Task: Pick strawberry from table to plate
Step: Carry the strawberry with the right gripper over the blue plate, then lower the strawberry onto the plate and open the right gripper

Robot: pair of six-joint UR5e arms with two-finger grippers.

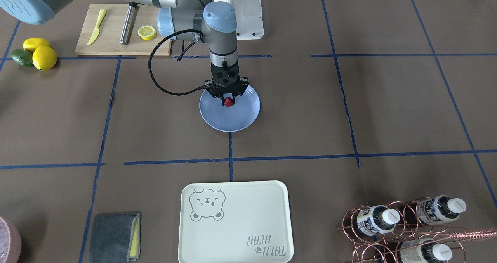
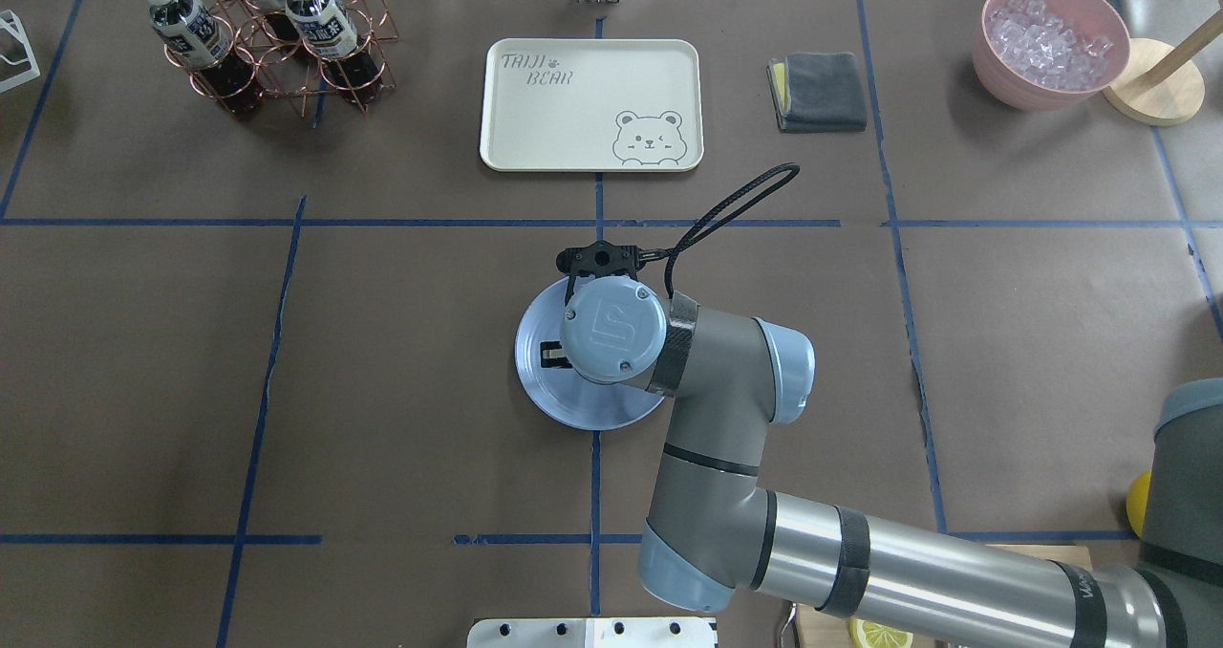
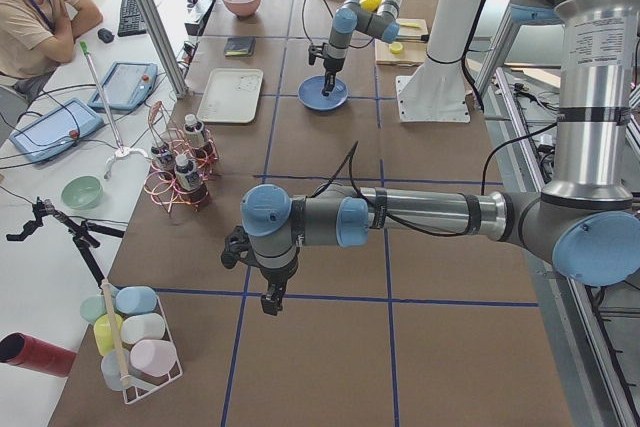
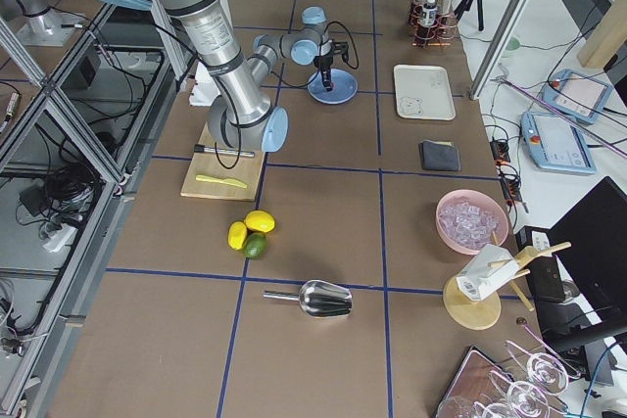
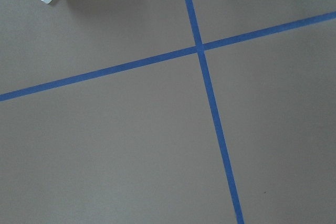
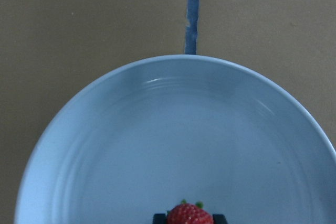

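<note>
The strawberry [image 1: 228, 101] is small and red with a green cap. It sits between the fingers of my right gripper [image 1: 228, 102], which is shut on it just over the light-blue plate [image 1: 233, 125]. The right wrist view shows the strawberry [image 6: 189, 214] at the bottom edge between two dark fingertips [image 6: 158, 216], with the plate [image 6: 105, 129] filling the view beneath. From overhead, the wrist hides the berry above the plate [image 2: 545, 380]. My left gripper [image 3: 268, 299] hangs over bare brown table [image 1: 388, 108] far from the plate; I cannot tell whether it is open or shut.
A cream bear-print tray [image 1: 234, 222] lies beyond the plate. A cutting board [image 1: 112, 45] with a lemon half [image 1: 147, 32] sits by the robot base, lemons [image 1: 43, 57] beside it. A copper bottle rack [image 1: 404, 228], a grey cloth [image 1: 112, 237] and a pink bowl [image 2: 1051, 51] line the far edge.
</note>
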